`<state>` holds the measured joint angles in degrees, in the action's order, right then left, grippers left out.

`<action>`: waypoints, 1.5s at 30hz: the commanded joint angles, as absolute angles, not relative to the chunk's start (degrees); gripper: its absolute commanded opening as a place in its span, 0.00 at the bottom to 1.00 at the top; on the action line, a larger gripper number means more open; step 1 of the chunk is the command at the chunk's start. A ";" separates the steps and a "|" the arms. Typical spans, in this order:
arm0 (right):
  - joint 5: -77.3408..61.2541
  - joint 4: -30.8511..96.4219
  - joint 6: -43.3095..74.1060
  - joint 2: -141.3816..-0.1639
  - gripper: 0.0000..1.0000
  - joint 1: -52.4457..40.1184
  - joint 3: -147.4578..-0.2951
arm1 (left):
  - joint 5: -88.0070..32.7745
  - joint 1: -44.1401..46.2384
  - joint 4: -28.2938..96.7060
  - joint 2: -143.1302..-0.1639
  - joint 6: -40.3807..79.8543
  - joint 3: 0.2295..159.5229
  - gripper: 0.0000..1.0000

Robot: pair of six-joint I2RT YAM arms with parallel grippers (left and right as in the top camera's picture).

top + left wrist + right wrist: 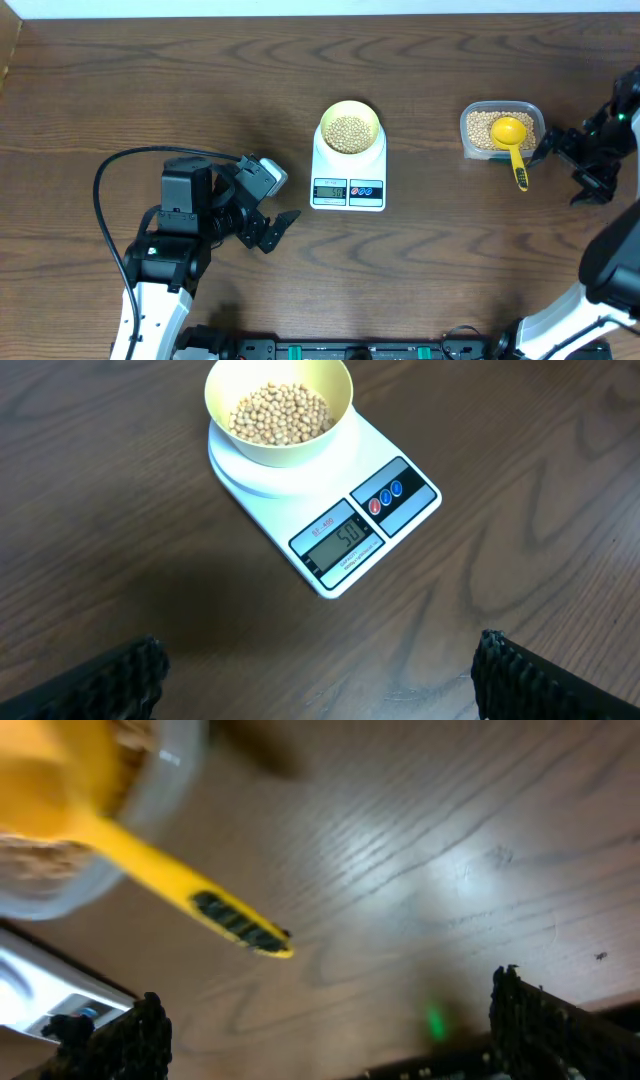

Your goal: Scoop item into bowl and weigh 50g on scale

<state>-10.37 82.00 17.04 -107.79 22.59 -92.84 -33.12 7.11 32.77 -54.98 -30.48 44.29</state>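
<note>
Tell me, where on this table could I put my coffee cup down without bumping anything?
Bare wood lies between the scale and the tub, and across the far left corner beyond the left gripper. It is crowded at the right, where the scoop handle juts toward the right gripper.

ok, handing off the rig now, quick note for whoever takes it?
Left gripper: open, empty, back from the scale.
Right gripper: open, empty, near the tub.
Bowl with beans sits on the scale; display looks like 50.
Scoop lies in the tub, handle over the rim.
Done: scooping, target apparently hit.
Left: probably nothing; confirm the reading.
</note>
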 commanded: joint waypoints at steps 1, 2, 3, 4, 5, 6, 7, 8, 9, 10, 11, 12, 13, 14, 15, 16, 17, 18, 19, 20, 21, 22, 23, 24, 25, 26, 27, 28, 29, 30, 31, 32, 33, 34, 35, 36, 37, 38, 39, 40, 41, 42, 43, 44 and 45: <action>-9.80 78.00 18.22 -99.85 0.99 22.41 -94.13 | -33.89 6.76 32.69 -55.09 -30.85 44.88 0.99; -9.80 76.23 18.22 -98.45 0.99 22.41 -94.13 | -33.87 6.76 32.69 -55.09 -30.85 44.88 0.99; -9.76 73.32 18.15 -96.51 0.99 22.41 -94.13 | -33.87 6.76 32.69 -55.09 -30.85 44.88 0.99; -9.76 71.02 17.85 -95.18 0.99 22.44 -94.13 | -33.87 6.76 32.69 -55.09 -30.85 44.88 0.99; -9.74 68.77 17.10 -94.02 0.99 22.46 -94.13 | -33.87 6.76 32.69 -55.09 -30.85 44.88 0.99; -9.74 66.96 16.43 -93.14 0.99 22.46 -94.13 | -33.87 6.76 32.69 -55.09 -30.85 44.88 0.99; -9.74 65.14 15.62 -92.20 0.99 22.46 -94.13 | -33.87 6.76 32.69 -55.09 -30.85 44.88 0.99; -9.72 63.99 15.18 -91.48 0.99 22.46 -94.13 | -33.87 6.76 32.69 -55.09 -30.85 44.88 0.99; -9.43 62.92 14.90 -90.72 0.99 22.46 -94.13 | -33.87 6.76 32.69 -55.09 -30.85 44.88 0.99; -9.32 62.30 14.50 -90.04 0.99 22.46 -94.13 | -33.87 6.76 32.69 -55.09 -30.85 44.88 0.99; -9.34 62.11 14.04 -89.56 0.99 22.46 -94.13 | -33.87 6.76 32.69 -55.09 -30.85 44.88 0.99; -9.32 62.24 14.02 -89.08 0.99 22.46 -94.13 | -33.87 6.76 32.69 -55.09 -30.85 44.88 0.99; -9.34 62.59 14.04 -88.71 0.99 22.46 -94.13 | -33.87 6.76 32.69 -55.09 -30.85 44.88 0.99; -9.39 63.68 14.04 -88.31 0.99 22.46 -94.13 | -33.87 6.76 32.69 -55.09 -30.85 44.88 0.99; -9.41 64.38 14.06 -88.09 0.99 22.39 -94.13 | -33.87 6.76 32.69 -55.09 -30.85 44.88 0.99; -9.61 65.36 14.06 -88.03 0.99 22.41 -94.13 | -33.87 6.76 32.69 -55.09 -30.85 44.88 0.99; -10.07 66.32 14.09 -87.96 0.99 22.41 -94.13 | -33.87 6.76 32.69 -55.09 -30.85 44.88 0.99; -10.68 67.11 14.09 -87.96 0.99 22.41 -94.13 | -33.87 6.76 32.69 -55.09 -30.85 44.88 0.99; -11.79 68.10 14.09 -87.96 0.99 22.41 -94.13 | -33.87 6.76 32.69 -55.09 -30.85 44.88 0.99; -12.93 69.04 14.09 -87.96 0.99 22.39 -94.13 | -33.87 6.76 32.69 -55.09 -30.85 44.88 0.99; -14.04 69.93 14.09 -87.96 0.99 22.24 -94.13 | -33.87 6.76 32.69 -55.09 -30.85 44.88 0.99; -15.31 71.24 14.11 -87.96 0.99 22.00 -94.13 | -33.87 6.76 32.69 -55.09 -30.85 44.88 0.99; -16.45 72.40 14.13 -87.94 0.99 21.74 -94.13 | -33.87 6.76 32.69 -55.09 -30.85 44.88 0.99; -17.43 73.78 14.13 -87.94 0.99 21.41 -94.13 | -33.87 6.76 32.69 -55.09 -30.85 44.88 0.99; -17.78 74.91 14.15 -87.94 0.98 21.15 -94.13 | -33.87 6.76 32.69 -55.09 -30.85 44.88 0.99; -17.67 76.25 14.87 -87.94 0.97 20.71 -94.13 | -33.87 6.76 32.69 -55.09 -30.85 44.88 0.99; -17.50 77.14 15.49 -87.88 0.97 20.29 -94.13 | -33.87 6.76 32.69 -55.09 -30.85 44.88 0.99; -17.52 77.45 15.99 -87.85 0.97 19.81 -94.13 | -33.87 6.76 32.69 -55.09 -30.85 44.88 0.99; -17.50 77.32 16.47 -87.83 0.97 19.44 -94.13 | -33.87 6.76 32.69 -55.09 -30.85 44.88 0.99; -17.52 76.93 17.21 -87.81 0.97 19.07 -94.13 | -33.87 6.76 32.69 -55.09 -30.85 44.88 0.99; -17.50 76.51 18.09 -87.81 0.97 18.68 -94.13 | -33.89 6.76 32.69 -55.09 -30.85 44.88 0.99; -17.52 76.03 18.98 -87.74 0.97 18.28 -94.13 | -33.89 6.76 32.69 -55.09 -30.85 44.88 0.99; -17.50 75.55 19.97 -87.72 0.97 17.80 -94.13 | -33.87 6.76 32.69 -55.09 -30.85 44.88 0.99; -17.50 75.11 20.58 -87.61 0.97 17.23 -94.13 | -33.89 6.76 32.69 -55.09 -30.85 44.88 0.99; -17.45 74.76 20.84 -87.57 0.97 16.75 -94.13 | -33.87 6.76 32.69 -55.09 -30.85 44.88 0.99; -17.47 74.35 21.43 -87.48 0.98 16.16 -94.13 | -33.87 6.76 32.69 -55.09 -30.85 44.88 0.99; -17.50 74.13 22.35 -87.33 0.99 15.77 -94.13 | -33.87 6.76 32.69 -55.09 -30.85 44.88 1.00; -17.50 74.13 23.14 -87.20 0.99 15.49 -94.13 | -33.87 6.76 32.69 -55.09 -30.85 44.88 0.99; -17.52 74.15 24.03 -86.80 0.99 15.18 -94.13 | -33.87 6.76 32.69 -55.09 -30.85 44.88 0.99; -17.52 74.15 24.45 -86.46 0.99 15.09 -94.13 | -33.87 6.76 32.69 -55.09 -30.85 44.88 0.99; -17.50 74.13 24.86 -85.84 0.99 15.00 -94.13 | -33.87 6.76 32.69 -55.09 -30.85 44.88 0.99; -17.52 74.04 24.84 -85.17 0.99 15.00 -94.13 | -33.87 6.76 32.69 -55.09 -30.85 44.88 0.99; -17.52 73.87 24.84 -84.33 0.99 15.00 -94.15 | -33.87 6.76 32.69 -55.09 -30.85 44.88 0.99; -17.52 73.65 24.84 -83.15 0.99 15.00 -94.24 | -33.87 6.76 32.69 -55.09 -30.85 44.88 0.99; -17.47 73.36 24.82 -81.87 0.99 15.00 -94.37 | -33.87 6.76 32.69 -55.09 -30.85 44.88 0.99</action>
<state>-17.15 73.87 22.92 -86.83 15.18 -93.38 -33.10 7.11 32.77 -54.98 -30.48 44.29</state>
